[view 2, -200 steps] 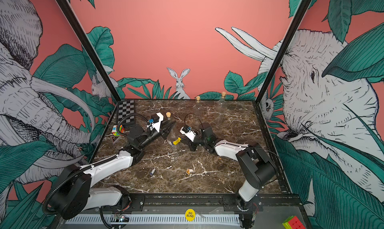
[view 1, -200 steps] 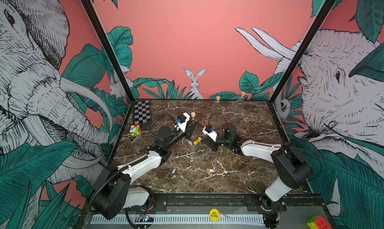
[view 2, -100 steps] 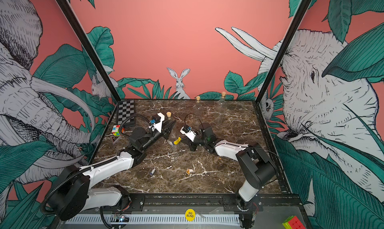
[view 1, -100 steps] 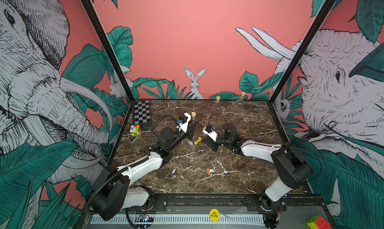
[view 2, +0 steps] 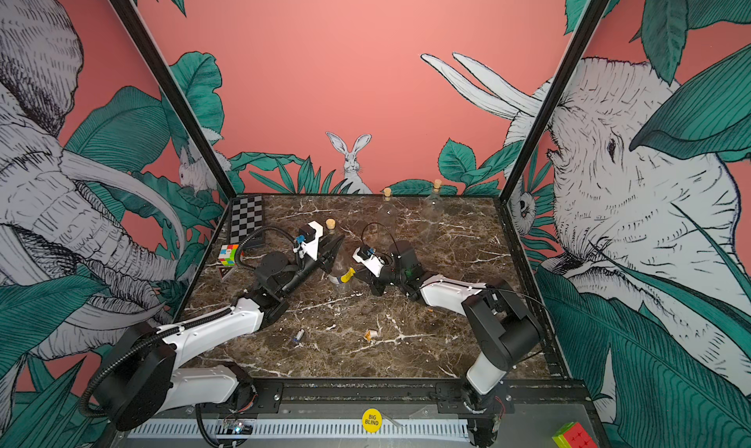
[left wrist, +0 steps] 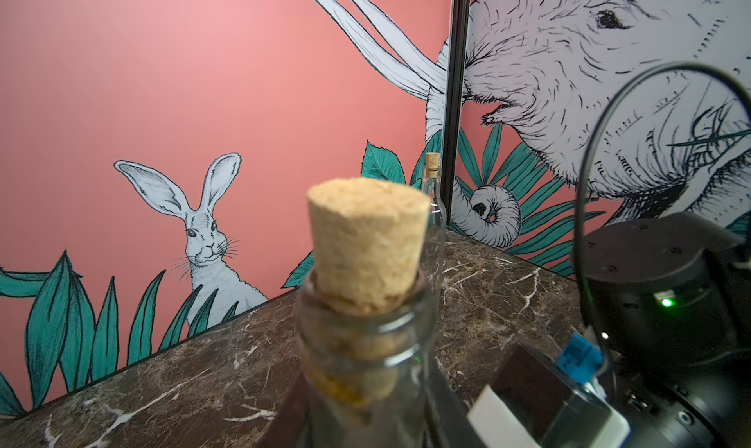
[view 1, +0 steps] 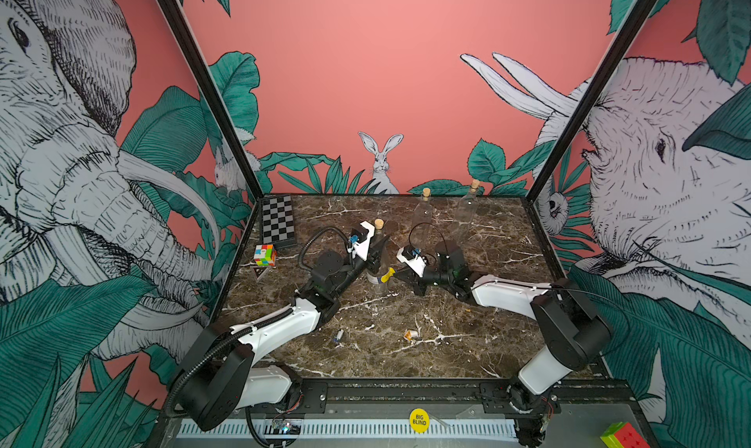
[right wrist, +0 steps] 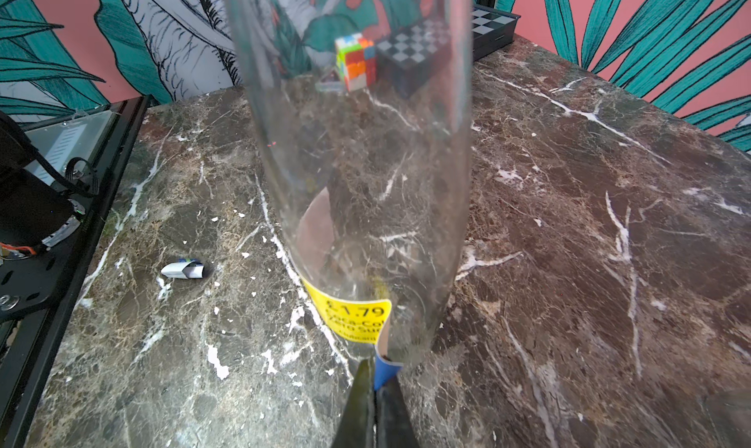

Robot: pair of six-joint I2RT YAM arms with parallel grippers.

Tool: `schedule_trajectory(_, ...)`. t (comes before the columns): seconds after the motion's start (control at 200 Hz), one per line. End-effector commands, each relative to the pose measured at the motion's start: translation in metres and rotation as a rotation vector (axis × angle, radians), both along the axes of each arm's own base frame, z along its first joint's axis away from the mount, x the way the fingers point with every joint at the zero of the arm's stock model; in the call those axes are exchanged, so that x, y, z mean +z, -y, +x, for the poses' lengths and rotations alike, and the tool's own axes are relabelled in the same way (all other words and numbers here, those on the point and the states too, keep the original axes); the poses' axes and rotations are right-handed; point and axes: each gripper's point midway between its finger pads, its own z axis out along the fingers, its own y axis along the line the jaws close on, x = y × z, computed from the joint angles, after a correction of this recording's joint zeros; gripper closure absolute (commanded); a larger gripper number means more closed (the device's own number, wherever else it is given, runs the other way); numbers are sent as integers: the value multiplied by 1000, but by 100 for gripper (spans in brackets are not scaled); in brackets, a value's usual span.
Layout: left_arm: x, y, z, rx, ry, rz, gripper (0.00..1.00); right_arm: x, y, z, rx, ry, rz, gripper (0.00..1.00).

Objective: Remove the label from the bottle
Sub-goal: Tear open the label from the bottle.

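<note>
I'm looking at a brown marble table (view 1: 406, 356) boxed in by pink jungle-mural walls. The bottle (view 1: 380, 284) stands upright near the table's middle, with its long axis vertical and its cork (view 1: 378, 224) pointing straight up. My left gripper (view 1: 376, 252) is clamped around the bottle's neck, below the cork. My right gripper (right wrist: 376, 389) has its tips pressed together on the peeled edge of the yellow label (right wrist: 353, 316). The label sits low on the bottle's side, and the rest of it is stuck to the glass.
</note>
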Motion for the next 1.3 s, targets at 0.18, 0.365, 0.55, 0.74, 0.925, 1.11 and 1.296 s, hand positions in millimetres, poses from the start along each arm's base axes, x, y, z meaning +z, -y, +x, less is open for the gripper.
schedule_trajectory(0.18, -99, -18, 6, 108, -229, 230, 100, -3, 3, -10, 17, -18, -4, 100)
schedule_trajectory(0.365, -100, -19, 7, 136, -230, 232, 100, -4, 3, -10, 16, -17, -5, 100)
schedule_trajectory(0.55, -100, -19, 7, 148, -235, 230, 100, -5, 4, -10, 15, -18, -7, 100)
schedule_trajectory(0.74, -100, -21, 8, 181, -234, 225, 100, -7, 5, -11, 9, -19, -12, 100)
schedule_trajectory(0.925, -101, -20, 9, 185, -236, 220, 100, 4, 6, -12, 8, 7, 3, 100)
schedule_trajectory(1.11, -100, -15, 6, 195, -227, 226, 100, 3, 7, -12, 7, 6, 1, 100)
schedule_trajectory(1.296, -101, -16, 6, 211, -226, 232, 100, 4, 8, -13, 8, 7, 0, 100)
